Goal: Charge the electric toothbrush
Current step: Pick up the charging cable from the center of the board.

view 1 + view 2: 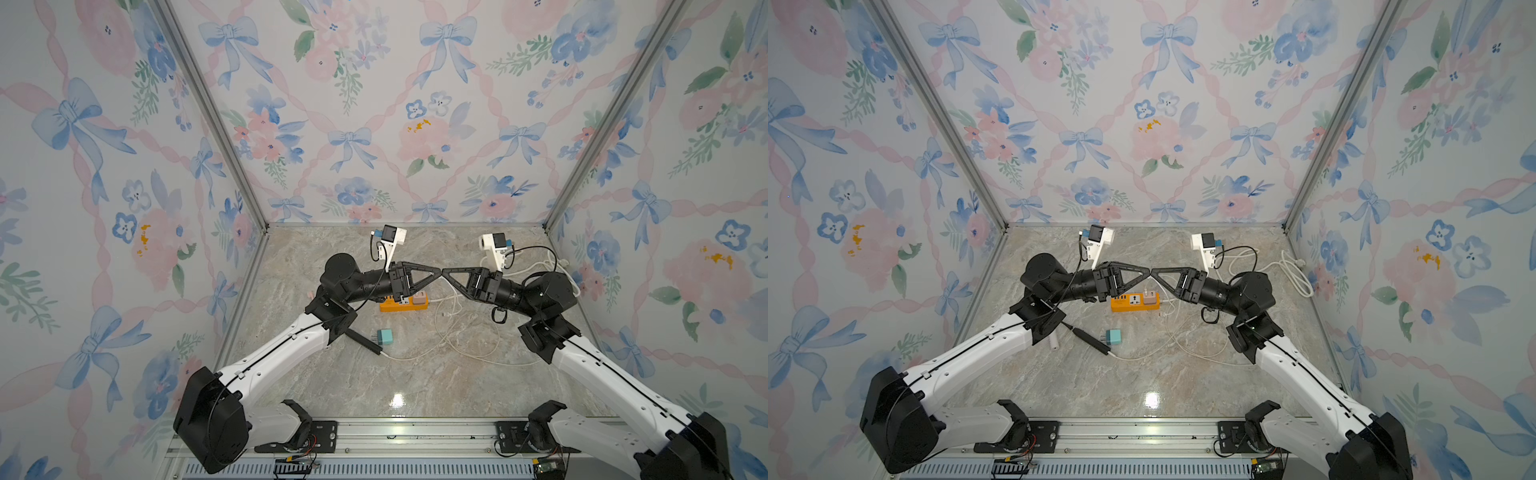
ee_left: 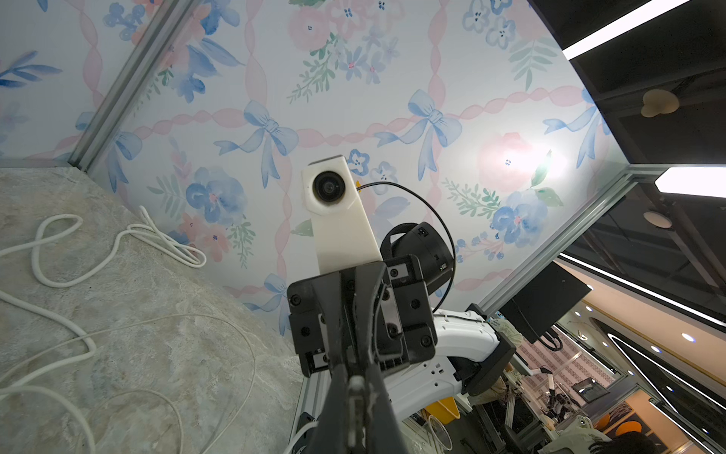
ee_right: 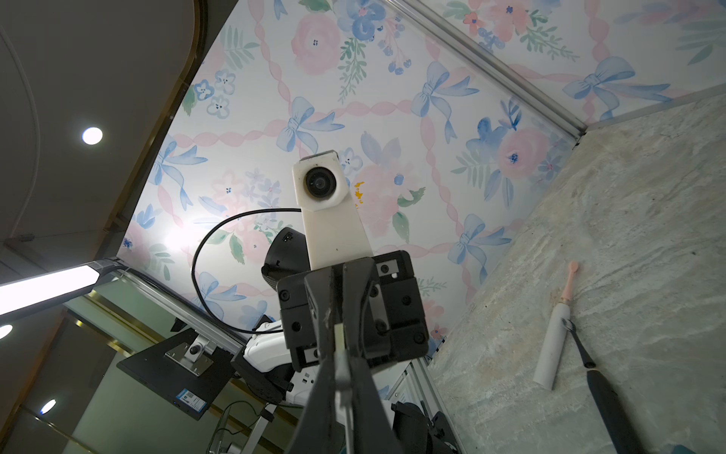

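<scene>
Toothbrush first: the black brush (image 1: 365, 342) lies flat on the table (image 1: 415, 395), just beside the teal adapter (image 1: 384, 336). The pink brush (image 1: 1054, 343) is close by, under my left arm. A thin white cable (image 1: 405, 359) seems to run from the black brush's butt end, so I judge that end is plugged in, though it is too small to be sure. The other end has yet to reach a charger: the pink adapter (image 1: 419, 298) sits in the orange strip (image 1: 395, 307), while the teal one lies loose. My left gripper (image 1: 438, 272) and right gripper (image 1: 444, 273) hang tip to tip above the strip. The right fingers pinch a thin white piece, which I take for the cable's free end. The left fingers are together, and I cannot tell whether they nip it too. I put us about midway.
</scene>
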You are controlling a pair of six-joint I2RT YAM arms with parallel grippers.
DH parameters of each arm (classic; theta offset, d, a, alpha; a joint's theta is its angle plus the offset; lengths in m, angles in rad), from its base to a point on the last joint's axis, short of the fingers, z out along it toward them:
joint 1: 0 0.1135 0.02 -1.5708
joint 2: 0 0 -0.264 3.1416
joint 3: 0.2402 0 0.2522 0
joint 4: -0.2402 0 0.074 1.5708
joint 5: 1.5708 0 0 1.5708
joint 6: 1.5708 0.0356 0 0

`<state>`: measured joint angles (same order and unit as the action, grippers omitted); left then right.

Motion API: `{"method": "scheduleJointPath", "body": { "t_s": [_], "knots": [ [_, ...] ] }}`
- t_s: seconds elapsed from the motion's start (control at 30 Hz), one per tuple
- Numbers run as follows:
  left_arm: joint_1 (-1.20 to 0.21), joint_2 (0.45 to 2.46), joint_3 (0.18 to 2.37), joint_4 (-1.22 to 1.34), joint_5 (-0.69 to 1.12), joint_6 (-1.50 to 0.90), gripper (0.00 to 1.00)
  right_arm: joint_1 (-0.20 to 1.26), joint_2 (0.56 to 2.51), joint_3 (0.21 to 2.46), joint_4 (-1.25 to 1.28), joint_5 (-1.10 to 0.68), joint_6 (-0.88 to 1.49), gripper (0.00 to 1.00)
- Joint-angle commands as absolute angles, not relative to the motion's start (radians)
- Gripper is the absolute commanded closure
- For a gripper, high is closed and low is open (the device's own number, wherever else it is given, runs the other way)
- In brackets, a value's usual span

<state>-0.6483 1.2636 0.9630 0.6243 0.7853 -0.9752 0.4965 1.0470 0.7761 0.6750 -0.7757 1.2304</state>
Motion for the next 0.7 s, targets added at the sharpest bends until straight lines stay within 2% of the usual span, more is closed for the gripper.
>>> {"method": "scheduleJointPath", "body": {
  "t_s": [0.0,0.2,0.67],
  "knots": [
    [-0.667,1.275,0.952,0.658,0.817,-0.992,0.95,0.504,1.054,0.784,0.711,-0.759,1.226,0.9],
    [-0.666,1.281,0.954,0.667,0.788,-1.012,0.95,0.515,1.068,0.777,0.754,-0.787,1.248,0.79],
    [-0.64,1.267,0.931,0.708,0.759,-1.057,0.95,0.514,1.038,0.723,0.756,-0.853,1.265,0.8]
  ]
}}
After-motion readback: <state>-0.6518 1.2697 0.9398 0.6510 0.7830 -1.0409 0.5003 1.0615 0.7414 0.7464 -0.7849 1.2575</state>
